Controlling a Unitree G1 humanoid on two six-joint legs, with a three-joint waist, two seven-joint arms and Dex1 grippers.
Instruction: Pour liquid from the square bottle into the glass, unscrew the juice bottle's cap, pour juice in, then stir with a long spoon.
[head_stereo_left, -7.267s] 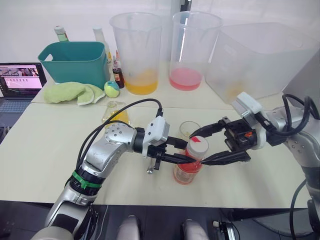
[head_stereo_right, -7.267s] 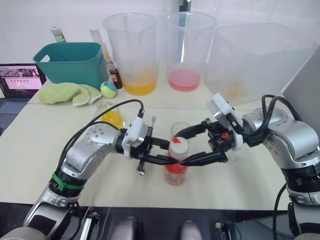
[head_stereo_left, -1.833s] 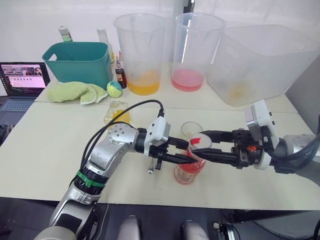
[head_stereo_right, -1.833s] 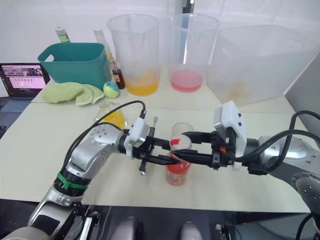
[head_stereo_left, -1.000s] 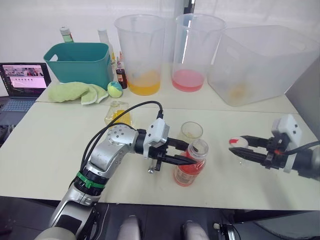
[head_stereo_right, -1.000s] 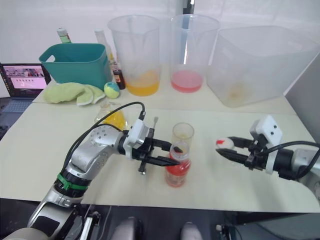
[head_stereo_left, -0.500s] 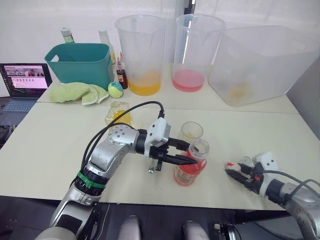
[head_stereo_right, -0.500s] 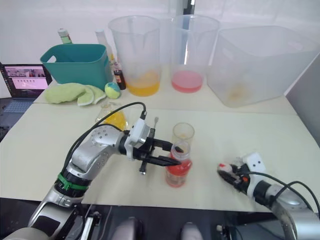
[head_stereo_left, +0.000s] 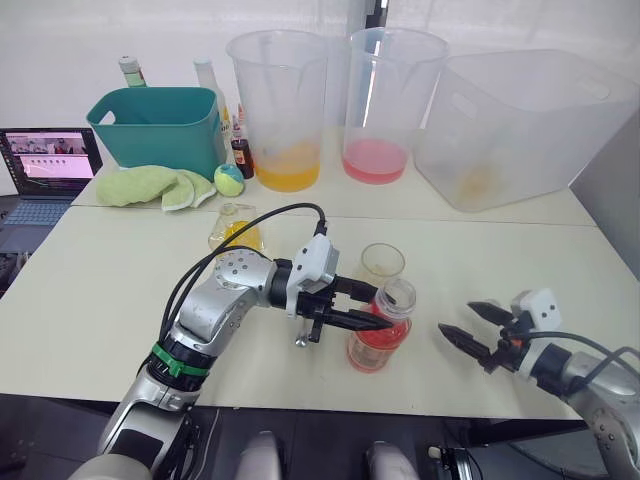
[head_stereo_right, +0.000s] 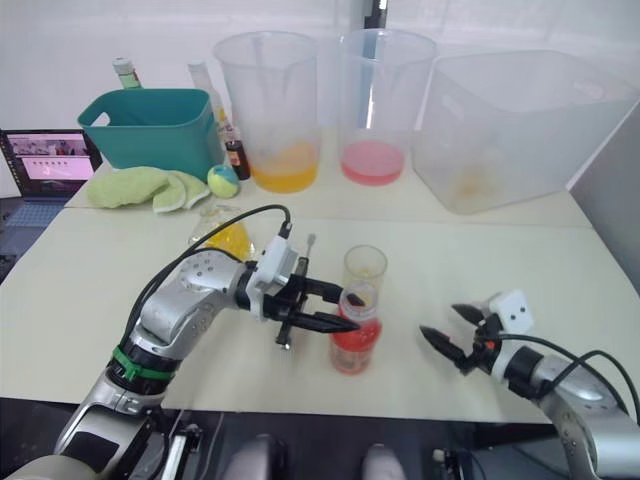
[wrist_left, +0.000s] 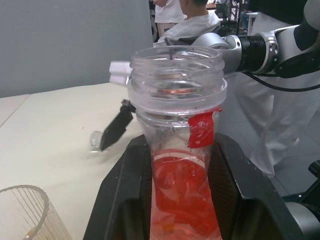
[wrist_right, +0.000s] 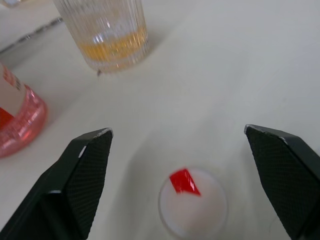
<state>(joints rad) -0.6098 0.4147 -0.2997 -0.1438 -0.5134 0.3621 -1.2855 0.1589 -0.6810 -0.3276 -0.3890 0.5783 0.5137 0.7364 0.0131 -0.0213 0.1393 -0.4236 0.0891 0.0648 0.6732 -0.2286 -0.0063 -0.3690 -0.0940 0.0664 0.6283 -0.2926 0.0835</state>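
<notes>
Left gripper (head_stereo_left: 375, 320) clamps the uncapped juice bottle (head_stereo_left: 380, 332) mid-table, the glass (head_stereo_left: 381, 263) just behind it. Right gripper (wrist_right: 177, 165) is spread wide and empty, cap (wrist_right: 192, 201) lying loose on the table (head_stereo_left: 100, 280) between its fingers. Risk: tilting the open bottle off-line spills juice beside the narrow glass.

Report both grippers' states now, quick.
Left gripper: shut on the juice bottle, which stands uncapped.
Right gripper: open, holding nothing; the cap lies on the table between its fingers.

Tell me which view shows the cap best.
The right wrist view: the cap lies on the table between the open right gripper, its red mark up. In the head views it is hard to make out.
</notes>
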